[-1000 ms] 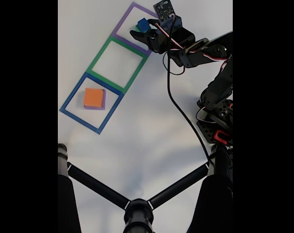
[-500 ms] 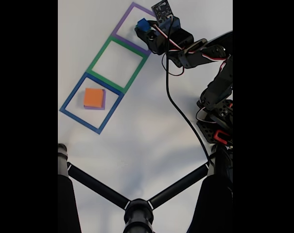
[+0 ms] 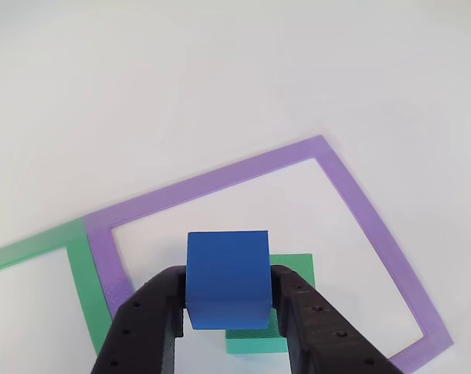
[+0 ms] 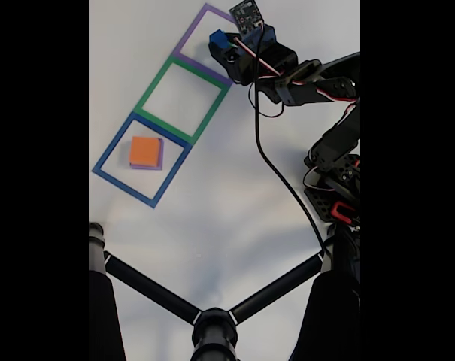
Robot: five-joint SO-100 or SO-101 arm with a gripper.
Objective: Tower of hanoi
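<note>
In the other view my gripper (image 3: 227, 294) is shut on the small blue cube (image 3: 227, 273), one black finger (image 3: 153, 312) on each side of it. The cube hangs just above the green block (image 3: 293, 300), which lies inside the purple frame (image 3: 219, 183). In the fixed view the gripper (image 4: 221, 43) holds the blue cube (image 4: 217, 37) over the purple frame (image 4: 188, 37) at the top. The orange block (image 4: 144, 150) rests on the flat purple block (image 4: 161, 159) inside the blue frame (image 4: 110, 153).
A green frame (image 4: 153, 81) lies between the purple and blue frames, with bare white table inside it. The arm (image 4: 325, 113) and its cable (image 4: 276, 165) run down the right side. Black tripod legs (image 4: 148, 289) cross the bottom of the fixed view.
The gripper closed on the blue cube and lifted it slightly off the green block, shifting a little toward the left of the fixed view.
</note>
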